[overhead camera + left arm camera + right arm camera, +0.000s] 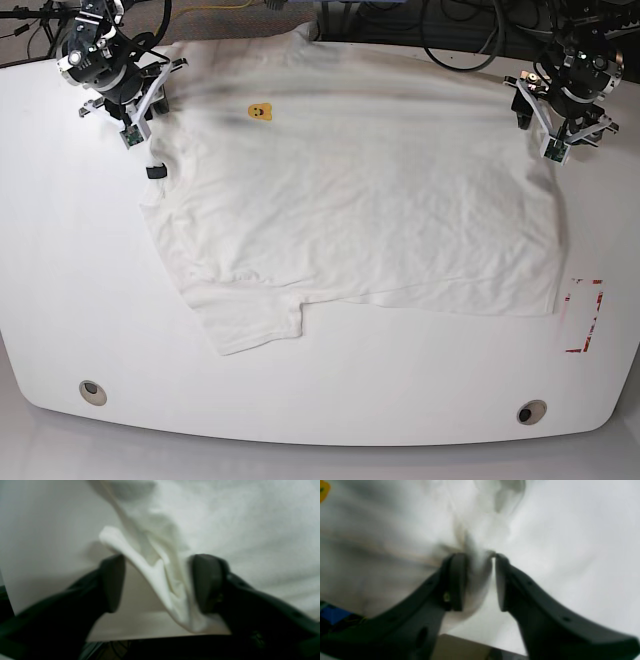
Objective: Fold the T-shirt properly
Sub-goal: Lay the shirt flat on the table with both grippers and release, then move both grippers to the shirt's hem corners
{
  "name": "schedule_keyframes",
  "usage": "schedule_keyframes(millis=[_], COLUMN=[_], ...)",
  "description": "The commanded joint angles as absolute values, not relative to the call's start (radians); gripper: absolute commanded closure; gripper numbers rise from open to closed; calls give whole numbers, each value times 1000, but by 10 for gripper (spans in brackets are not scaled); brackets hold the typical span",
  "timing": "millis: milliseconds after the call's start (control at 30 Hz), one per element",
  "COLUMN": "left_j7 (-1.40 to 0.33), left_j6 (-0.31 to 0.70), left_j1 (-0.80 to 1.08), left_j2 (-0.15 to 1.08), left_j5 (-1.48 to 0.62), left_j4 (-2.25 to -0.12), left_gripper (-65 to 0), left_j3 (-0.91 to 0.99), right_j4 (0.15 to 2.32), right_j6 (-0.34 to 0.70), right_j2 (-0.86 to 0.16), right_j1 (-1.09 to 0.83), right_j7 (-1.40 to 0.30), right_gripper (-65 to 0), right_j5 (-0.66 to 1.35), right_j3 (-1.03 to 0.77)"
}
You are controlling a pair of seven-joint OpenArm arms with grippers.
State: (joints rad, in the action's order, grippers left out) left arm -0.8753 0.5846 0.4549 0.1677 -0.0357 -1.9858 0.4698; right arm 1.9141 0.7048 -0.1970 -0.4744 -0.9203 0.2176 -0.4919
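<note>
Tabletop, white and rounded (60, 300), carried the white cotton T-shirt (380, 200); cables trailed behind. Left gripper (160, 582) gaped wide, right gripper (478, 580) narrower, fabric between both.

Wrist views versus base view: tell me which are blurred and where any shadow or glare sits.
Left wrist view: soft overall, the T-shirt fold smeared between the open left hand fingers, which cast a dim shadow on the table. Right wrist view: blurrier, cloth streaked at the right hand. Base view: sharp, evenly lit, faint sheen along the table's near edge.
</note>
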Motion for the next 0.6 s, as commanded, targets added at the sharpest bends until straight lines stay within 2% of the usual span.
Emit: schedule_keyframes(millis=[0, 100, 233, 367, 500, 567], left_j7=[-918, -966, -1013, -1023, -1024, -1026], left_j6=[578, 578, 579, 613, 698, 698], left_j1=[453, 450, 452, 452, 432, 407], left_j2=[179, 180, 179, 179, 168, 157], left_j5=[-30, -30, -35, -38, -39, -39], left_j4=[-2002, -2002, -2009, -2011, -2012, -2012], left_gripper=[-535, -540, -540, -542, -542, -542], left_j3=[478, 478, 478, 503, 595, 610], right_j4=[1929, 1933, 1940, 1966, 1977, 1977], right_j6=[696, 697, 698, 698, 698, 698], right_j2=[-211, -211, -206, -179, -166, -163], right_j1=[-479, -481, -481, -479, -476, -473], right_j7=[-908, -908, -909, -909, -909, -909], right_gripper=[-289, -352, -398, -415, -415, -415], right_j5=[225, 225, 232, 225, 229, 232], right_j3=[-499, -499, -499, -503, -503, -504])
